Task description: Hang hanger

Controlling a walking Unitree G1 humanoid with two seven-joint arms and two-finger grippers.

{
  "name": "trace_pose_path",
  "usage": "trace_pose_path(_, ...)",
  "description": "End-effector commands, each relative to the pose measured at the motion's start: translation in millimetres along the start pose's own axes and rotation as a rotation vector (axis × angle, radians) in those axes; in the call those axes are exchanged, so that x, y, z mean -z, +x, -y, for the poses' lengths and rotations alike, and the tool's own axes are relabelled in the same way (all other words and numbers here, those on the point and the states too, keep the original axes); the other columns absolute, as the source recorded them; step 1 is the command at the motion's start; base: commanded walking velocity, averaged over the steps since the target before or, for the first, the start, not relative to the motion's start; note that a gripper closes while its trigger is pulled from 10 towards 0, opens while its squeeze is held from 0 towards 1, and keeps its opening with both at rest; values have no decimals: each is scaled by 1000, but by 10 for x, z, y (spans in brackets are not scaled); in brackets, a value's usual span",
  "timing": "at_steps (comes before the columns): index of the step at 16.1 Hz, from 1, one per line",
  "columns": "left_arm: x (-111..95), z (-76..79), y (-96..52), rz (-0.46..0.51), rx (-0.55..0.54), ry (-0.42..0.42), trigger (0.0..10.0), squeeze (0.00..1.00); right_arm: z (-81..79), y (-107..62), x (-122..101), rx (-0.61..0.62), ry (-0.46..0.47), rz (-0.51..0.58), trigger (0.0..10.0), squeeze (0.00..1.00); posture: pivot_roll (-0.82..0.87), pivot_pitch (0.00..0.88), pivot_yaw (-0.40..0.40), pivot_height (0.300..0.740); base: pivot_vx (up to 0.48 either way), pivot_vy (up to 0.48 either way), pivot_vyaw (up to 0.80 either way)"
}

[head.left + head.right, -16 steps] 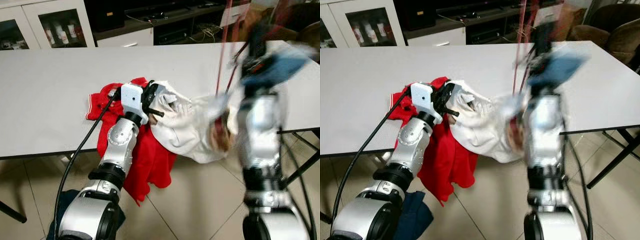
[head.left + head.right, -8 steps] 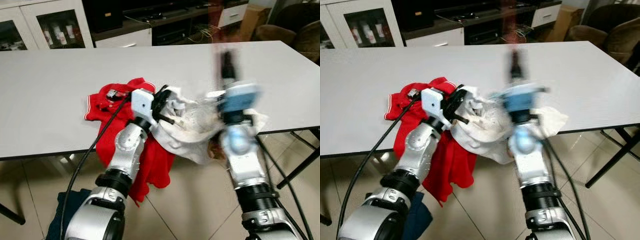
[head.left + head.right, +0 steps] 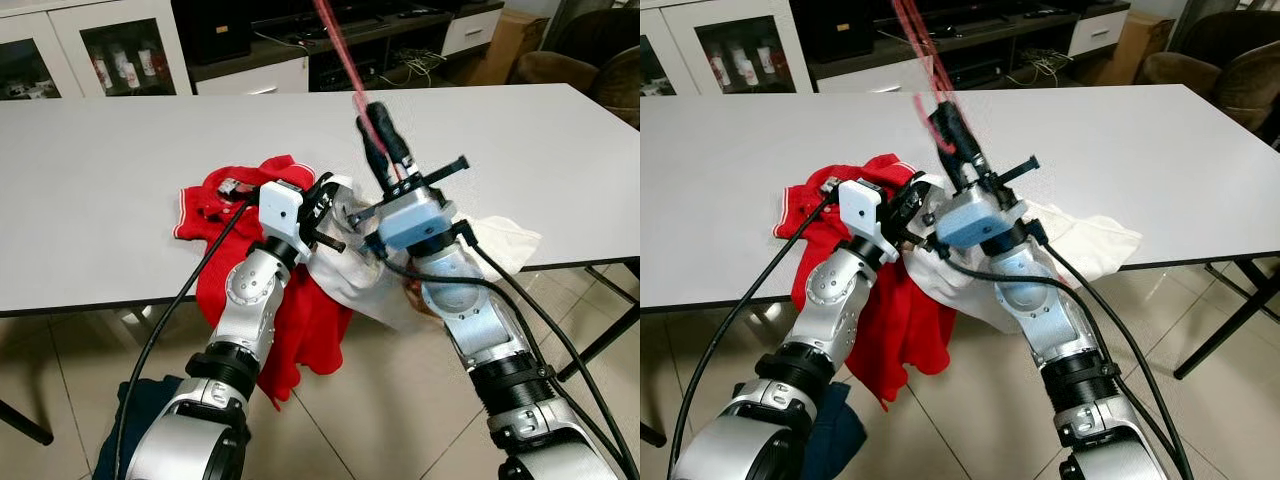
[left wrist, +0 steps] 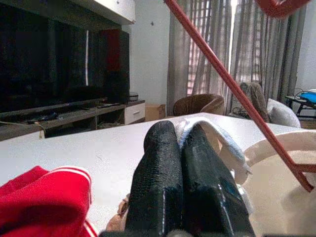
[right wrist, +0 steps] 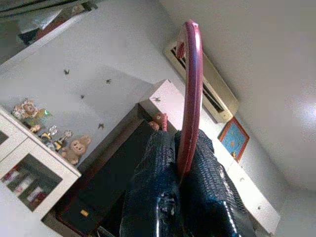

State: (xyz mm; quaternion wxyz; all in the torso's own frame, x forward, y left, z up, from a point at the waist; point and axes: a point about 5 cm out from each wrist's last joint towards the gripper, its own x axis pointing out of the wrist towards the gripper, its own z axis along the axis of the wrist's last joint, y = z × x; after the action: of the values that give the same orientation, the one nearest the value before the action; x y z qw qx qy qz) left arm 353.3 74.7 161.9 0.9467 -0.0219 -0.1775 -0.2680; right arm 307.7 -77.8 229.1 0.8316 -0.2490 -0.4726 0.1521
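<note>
**Hanger pinched by its hook, shirt collar in the other gripper**

Over the near edge of the white table, my right gripper points up and away from me with its two black fingers pressed together on the red hanger. In the right wrist view the curved hook rises straight out from between the fingertips, so I have it by the neck, just under the hook. From the head cameras its red rods blur upward out of the top of the picture, and one straight bar crosses the left wrist view, running down towards the white garment.

My left gripper has its fingers closed on a fold of that white cloth, near what looks like the collar. The garment lies draped across the table edge, partly over a red polo shirt that hangs towards the floor.

I judge the hanger light and rigid: thin plastic or coated wire, probably smooth enough to twist in a two-finger pinch. Holding it at the neck seems right, since it keeps both shoulders free to slide into the neckline. The cloth is soft and limp and will sag wherever I am not holding it.

Colour is a plain dull red throughout, slim in section, with a rounded open hook.
</note>
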Motion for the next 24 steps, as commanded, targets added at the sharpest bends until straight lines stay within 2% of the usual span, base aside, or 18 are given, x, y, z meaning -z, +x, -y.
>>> trace_pose_path(1,-31,17,17,10,18,6,0,0,26,74,-38,-6,-73,55,0,0,16,14,8,740,0,0,0)
trace_pose_path(3,-23,19,12,5,19,4,0,0,57,130,-37,30,-158,83,0,0,15,14,9,740,0,0,0)
trace_pose_path(4,-22,24,11,4,21,3,0,0,70,140,-21,58,-161,72,0,0,15,13,8,740,0,0,0)
trace_pose_path(5,-21,36,11,5,24,0,0,0,104,149,27,133,-151,33,0,0,16,13,8,740,0,0,0)
trace_pose_path(8,-26,56,17,11,25,-8,0,0,259,122,209,407,-10,-140,0,0,23,14,2,740,0,0,0)
trace_pose_path(9,-27,50,14,12,20,-10,0,0,388,90,313,541,61,-226,0,0,23,14,3,740,0,0,0)
trace_pose_path(11,-25,41,5,11,18,-11,0,0,552,59,404,673,152,-291,0,0,24,15,5,740,0,0,0)
trace_pose_path(12,-22,34,-1,9,16,-12,0,0,663,27,491,794,295,-356,0,0,24,15,5,740,0,0,0)
trace_pose_path(13,-22,33,-2,9,16,-12,0,0,691,13,524,833,349,-378,0,0,21,15,6,740,0,0,0)
trace_pose_path(15,-27,36,4,10,16,-14,0,0,859,-102,678,1043,627,-447,0,0,20,14,8,740,0,0,0)
trace_pose_path(17,-28,48,11,11,22,-16,0,0,1028,-125,710,1156,966,-329,0,0,15,12,13,740,0,0,0)
trace_pose_path(19,-24,51,9,9,25,-17,0,0,1067,-125,700,1157,1087,-252,0,0,13,11,15,740,0,0,0)
trace_pose_path(20,-27,56,15,9,30,-17,0,0,1120,-167,699,1149,1170,-172,0,0,16,10,17,740,0,0,0)
trace_pose_path(21,-29,57,18,9,31,-17,0,0,1139,-188,704,1144,1184,-154,0,0,16,10,17,740,0,0,0)
trace_pose_path(23,-51,54,27,16,37,-26,0,0,1181,-225,626,1013,1196,-61,0,0,26,12,20,740,0,0,0)
trace_pose_path(24,-54,55,25,19,39,-33,0,0,1183,-227,607,998,1201,-46,0,0,27,12,21,740,0,0,0)
